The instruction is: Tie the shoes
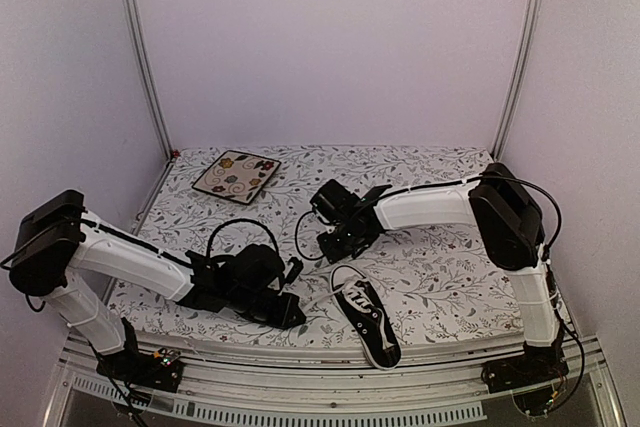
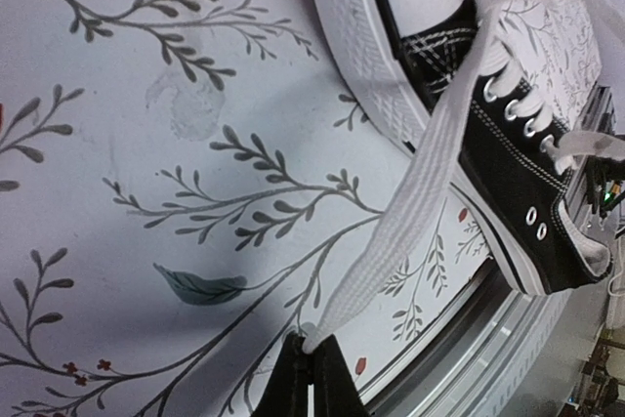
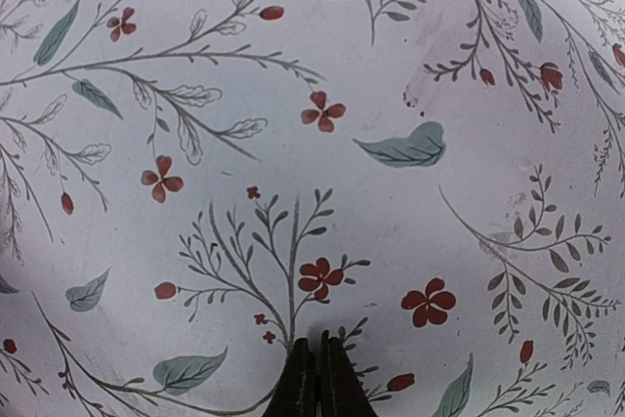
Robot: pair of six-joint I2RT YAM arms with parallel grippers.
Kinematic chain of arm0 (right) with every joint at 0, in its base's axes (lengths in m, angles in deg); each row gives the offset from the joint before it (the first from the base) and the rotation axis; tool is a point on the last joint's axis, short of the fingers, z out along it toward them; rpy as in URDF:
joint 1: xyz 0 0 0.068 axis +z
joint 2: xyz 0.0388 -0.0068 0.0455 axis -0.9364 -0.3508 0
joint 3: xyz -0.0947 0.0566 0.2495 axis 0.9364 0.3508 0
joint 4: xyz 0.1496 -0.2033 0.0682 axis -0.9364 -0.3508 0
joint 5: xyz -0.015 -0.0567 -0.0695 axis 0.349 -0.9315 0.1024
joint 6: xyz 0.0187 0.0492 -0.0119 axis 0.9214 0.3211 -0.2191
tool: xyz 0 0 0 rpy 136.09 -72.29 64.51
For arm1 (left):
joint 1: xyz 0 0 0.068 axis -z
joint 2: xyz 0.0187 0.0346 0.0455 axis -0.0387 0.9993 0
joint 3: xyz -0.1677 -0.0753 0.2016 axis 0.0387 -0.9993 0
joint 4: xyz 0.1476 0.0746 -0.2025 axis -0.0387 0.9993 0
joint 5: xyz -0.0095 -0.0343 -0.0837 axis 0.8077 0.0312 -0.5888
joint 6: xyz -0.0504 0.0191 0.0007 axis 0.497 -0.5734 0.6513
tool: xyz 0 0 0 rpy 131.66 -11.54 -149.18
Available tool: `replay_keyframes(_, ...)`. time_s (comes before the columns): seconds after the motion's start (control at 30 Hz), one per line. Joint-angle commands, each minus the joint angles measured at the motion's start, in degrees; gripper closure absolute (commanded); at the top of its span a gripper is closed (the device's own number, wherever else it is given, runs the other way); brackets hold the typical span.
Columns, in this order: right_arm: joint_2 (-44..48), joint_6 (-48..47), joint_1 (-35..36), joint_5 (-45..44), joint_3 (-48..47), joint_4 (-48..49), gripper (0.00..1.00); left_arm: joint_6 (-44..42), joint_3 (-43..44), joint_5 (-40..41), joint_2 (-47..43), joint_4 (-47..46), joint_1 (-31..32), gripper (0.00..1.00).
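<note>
Pinching 1 lace tip, risking a slip or a dragged shoe

Holding the tip of a white lace in the left pincer, fingers pressed together on only the very end; likely to slide out under a sharp tug, judging by so thin a bite; pulling harder could instead drag or roll the black shoe, lying loose near the front edge of the table, heel toward the arm bases, close to the metal rail; could tip off there.

Noting the right pincer pressed together on nothing, hovering over bare floral cloth beyond the shoe's toe; needs spreading before taking the 2nd lace, seemingly looped beside that toe.

Leaving aside the square flowered plate, well apart at the back left and out of the way; only the 2 forearms crowding the shoe, risking a snag or knock.
</note>
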Motion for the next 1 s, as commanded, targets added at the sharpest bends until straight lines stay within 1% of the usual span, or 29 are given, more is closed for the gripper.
replay_keyframes(0.0, -2.32, 0.40, -0.11, -2.08, -0.09, -2.71, 0.98, 0.03, 0.31, -0.16, -1.01, -1.08, -0.15, 1.00)
replay_keyframes(0.13, 1.15, 1.72, -0.19, -8.31, 0.87, -4.17, 0.98, 0.18, 0.39, 0.35, -1.47, -0.61, -0.11, 1.00)
replay_keyframes(0.3, 9.07, 5.05, -1.75, -13.51, 4.88, -6.77, 0.98, 0.52, 0.15, 0.81, -2.43, -0.10, -0.09, 1.00)
replay_keyframes(0.53, 21.99, 8.93, -7.10, -17.85, 16.82, -7.47, 0.98, 0.61, -0.38, 3.01, -5.21, 1.39, -0.94, 1.00)
replay_keyframes(0.77, 31.85, 8.33, -16.89, -21.82, 28.01, -7.13, 0.98, -2.60, 0.38, 3.47, -8.78, 4.39, -6.19, 1.00)
replay_keyframes(0.9, 36.63, 7.28, -21.22, -22.64, 31.08, -6.18, 0.98, -3.80, -0.67, 4.35, -12.54, 6.59, -10.39, 1.00)
replay_keyframes(0.97, 38.92, 6.73, -22.27, -21.69, 31.90, -5.38, 0.98, -4.13, -1.68, 3.71, -14.72, 6.67, -12.51, 1.00)
